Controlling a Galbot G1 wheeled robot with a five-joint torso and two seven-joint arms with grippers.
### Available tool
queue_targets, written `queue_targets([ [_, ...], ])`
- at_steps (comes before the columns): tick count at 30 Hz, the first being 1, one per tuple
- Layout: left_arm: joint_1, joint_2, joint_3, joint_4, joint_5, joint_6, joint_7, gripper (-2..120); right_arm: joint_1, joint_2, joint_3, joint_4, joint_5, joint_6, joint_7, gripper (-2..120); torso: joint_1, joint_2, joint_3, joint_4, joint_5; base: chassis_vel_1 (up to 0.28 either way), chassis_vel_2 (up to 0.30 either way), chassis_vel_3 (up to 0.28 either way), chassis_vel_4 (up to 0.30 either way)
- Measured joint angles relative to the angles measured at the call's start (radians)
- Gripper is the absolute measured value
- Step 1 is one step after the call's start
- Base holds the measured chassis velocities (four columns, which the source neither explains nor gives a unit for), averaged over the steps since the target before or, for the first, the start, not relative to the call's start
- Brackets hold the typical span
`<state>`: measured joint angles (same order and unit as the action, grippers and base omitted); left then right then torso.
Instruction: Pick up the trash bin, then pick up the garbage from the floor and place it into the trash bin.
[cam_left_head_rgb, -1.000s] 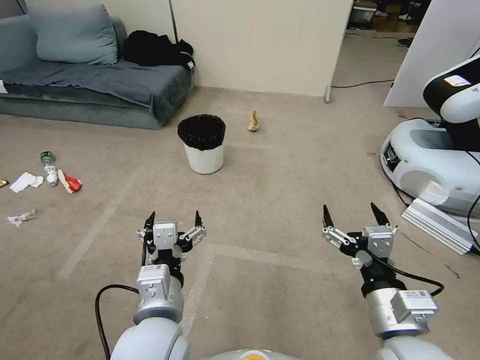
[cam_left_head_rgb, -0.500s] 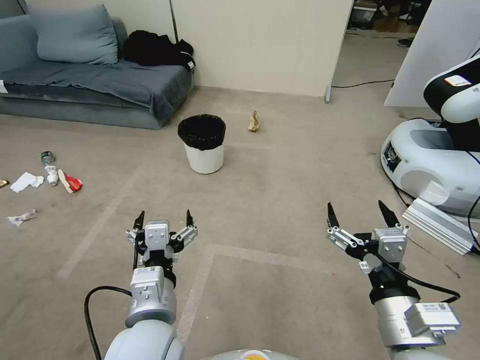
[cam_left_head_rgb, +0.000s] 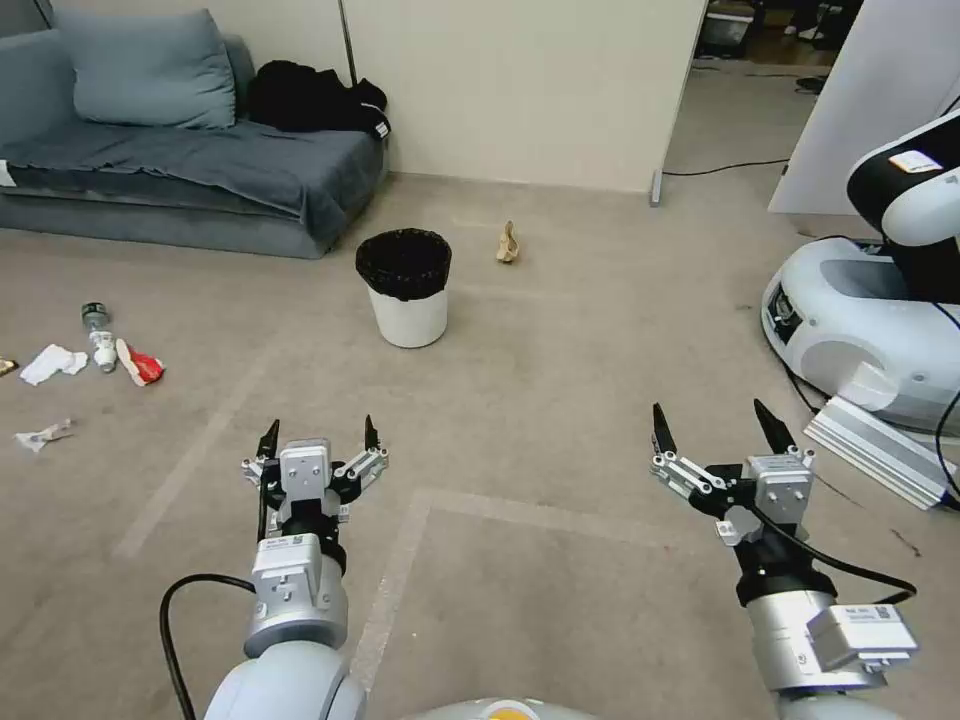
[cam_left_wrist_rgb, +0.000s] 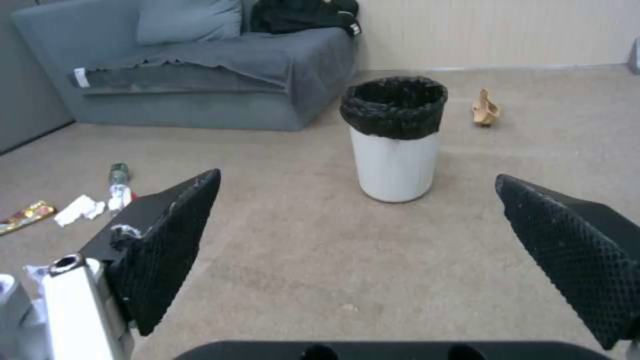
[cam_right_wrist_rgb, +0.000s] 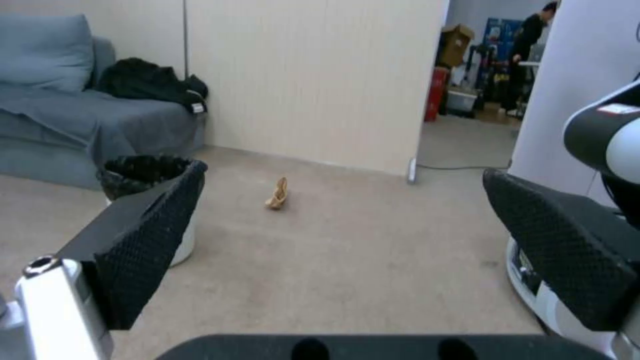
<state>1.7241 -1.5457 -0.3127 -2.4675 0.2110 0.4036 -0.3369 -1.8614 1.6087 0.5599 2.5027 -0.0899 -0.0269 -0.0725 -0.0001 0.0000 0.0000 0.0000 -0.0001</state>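
The trash bin (cam_left_head_rgb: 405, 288), white with a black liner, stands upright on the carpet ahead of me, also in the left wrist view (cam_left_wrist_rgb: 395, 137) and half behind a finger in the right wrist view (cam_right_wrist_rgb: 143, 175). A tan paper bag (cam_left_head_rgb: 508, 243) lies just beyond it to the right. More garbage lies far left: a red-and-white wrapper (cam_left_head_rgb: 140, 364), white tissues (cam_left_head_rgb: 52, 363), and a green-capped bottle (cam_left_head_rgb: 97, 330). My left gripper (cam_left_head_rgb: 317, 446) hovers open and empty well short of the bin. My right gripper (cam_left_head_rgb: 714, 432) is open and empty too, off to the bin's right.
A grey sofa (cam_left_head_rgb: 180, 170) with black clothing stands at the back left against the wall. Another white robot base (cam_left_head_rgb: 860, 320) with cables and a metal rail (cam_left_head_rgb: 880, 450) sits at the right. Open carpet lies between me and the bin.
Both arms have risen slightly; the left gripper moved slightly left in the head view, the right slightly right. Bin and litter are unmoved.
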Motion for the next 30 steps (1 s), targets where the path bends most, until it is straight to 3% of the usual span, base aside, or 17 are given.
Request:
queue_targets([
  [8, 0.005, -0.007, -0.001, 0.001, 0.012, -0.003, -0.001, 100, 0.007, 0.0, 0.0, -0.007, -0.003, 0.005, -0.002, 100, 0.0, 0.0, 0.0, 0.0, 0.0, -0.094, 0.087, 0.085, -0.097],
  [30, 0.0, 0.001, -0.002, 0.01, 0.022, -0.022, 0.004, 100, 0.007, -0.001, 0.007, -0.009, 0.005, 0.004, -0.008, 100, 0.0, 0.0, 0.0, -0.0001, 0.0, -0.214, 0.213, 0.215, -0.218],
])
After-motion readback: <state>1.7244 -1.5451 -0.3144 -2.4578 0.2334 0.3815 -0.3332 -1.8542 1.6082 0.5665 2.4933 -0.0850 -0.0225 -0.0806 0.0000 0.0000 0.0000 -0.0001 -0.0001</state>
